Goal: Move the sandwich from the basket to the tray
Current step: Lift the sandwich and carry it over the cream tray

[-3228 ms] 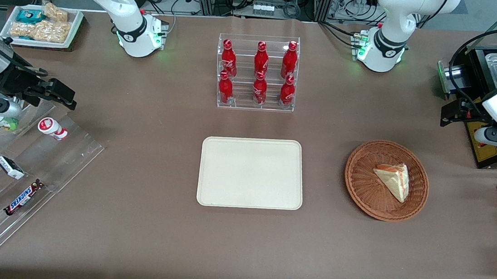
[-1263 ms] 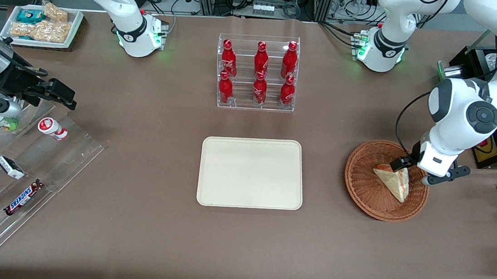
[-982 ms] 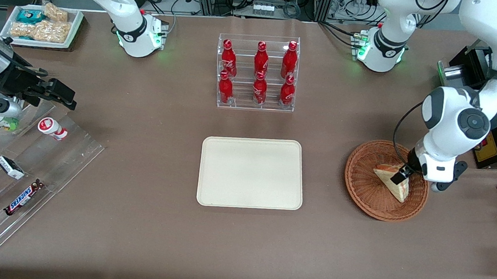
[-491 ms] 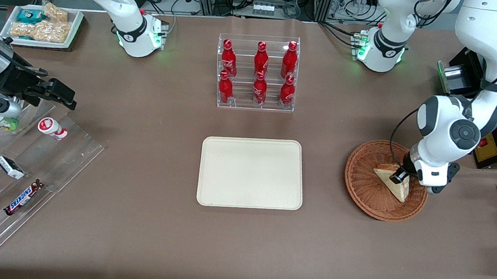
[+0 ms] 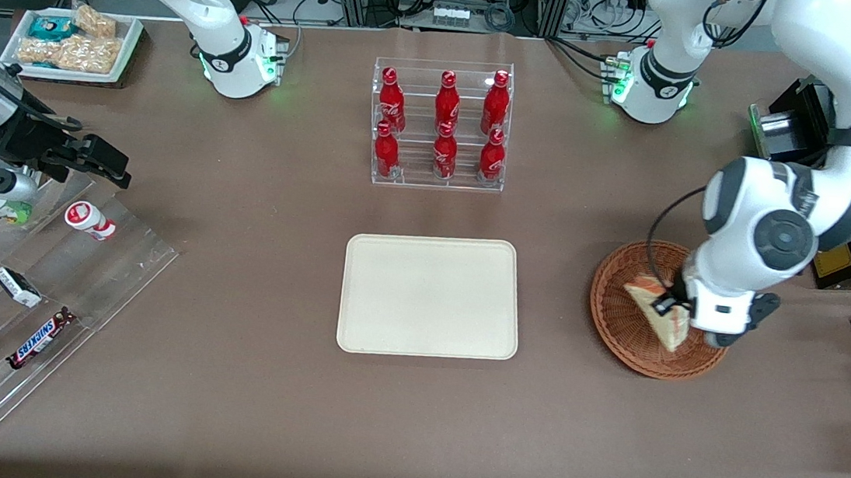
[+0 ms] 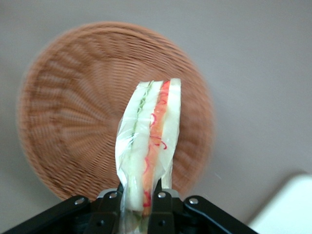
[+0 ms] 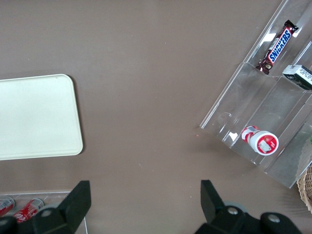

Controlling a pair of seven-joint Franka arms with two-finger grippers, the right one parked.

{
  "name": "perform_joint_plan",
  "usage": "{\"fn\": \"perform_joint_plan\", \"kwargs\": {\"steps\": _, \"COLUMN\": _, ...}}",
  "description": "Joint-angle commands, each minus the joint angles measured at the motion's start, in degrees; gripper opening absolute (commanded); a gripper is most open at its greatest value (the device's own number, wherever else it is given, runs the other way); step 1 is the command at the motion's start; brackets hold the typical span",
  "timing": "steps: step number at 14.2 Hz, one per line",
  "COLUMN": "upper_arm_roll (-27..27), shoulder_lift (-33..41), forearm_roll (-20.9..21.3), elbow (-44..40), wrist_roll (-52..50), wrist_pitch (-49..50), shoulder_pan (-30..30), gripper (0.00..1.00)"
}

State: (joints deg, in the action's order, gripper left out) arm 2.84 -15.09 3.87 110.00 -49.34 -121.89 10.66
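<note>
1. In the front view the gripper hung over the basket, clamped on the sandwich, with the white arm covering the basket's side toward the working arm's end of the table.
2. That view showed the sandwich as a pale wedge tilted over the basket's inside, its wide end by the fingers; whether it touched the wicker could not be told from there.
3. The wrist view settled the grip: two black fingers pinched the sandwich by one end, and the wedge stood out from them edge-on.
4. Only the wrist view showed the clear wrap round the sandwich and the green and red filling lines along its cut edge.
5. In the wrist view the basket lay under the sandwich and looked blurred and bare inside, so the sandwich seemed raised off it.
6. A pale corner of the tray showed in the wrist view, apart from the basket.
7. The front view gave the whole tray, bare, lying beside the basket toward the parked arm's end, with brown table between them.
8. The front view also showed a clear rack of red bottles, farther from the camera than the tray.
9. The right wrist view showed the tray and a clear rack with snacks, but neither basket nor sandwich.
</note>
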Motion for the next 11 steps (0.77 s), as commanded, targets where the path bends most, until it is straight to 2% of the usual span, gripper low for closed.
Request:
{"fn": "perform_joint_plan", "kwargs": {"steps": 1, "upper_arm_roll": 0.2, "shoulder_lift": -7.1, "forearm_roll": 0.4, "elbow": -8.7, "wrist_roll": 7.1, "wrist_pitch": 0.9, "shoulder_pan": 7.2, "gripper": 0.05}}
{"fn": "perform_joint_plan", "kwargs": {"steps": 6, "upper_arm_roll": 0.2, "shoulder_lift": -20.5, "forearm_roll": 0.5, "elbow": -24.4, "wrist_roll": 1.0, "wrist_pitch": -1.6, "shoulder_pan": 20.5, "gripper": 0.05}}
{"fn": "perform_joint_plan", "kwargs": {"steps": 11, "upper_arm_roll": -0.2, "shoulder_lift": -26.3, "forearm_roll": 1.2, "elbow": -27.7, "wrist_roll": -2.4, "wrist_pitch": -9.1, "shoulder_pan": 28.8, "gripper": 0.05}}
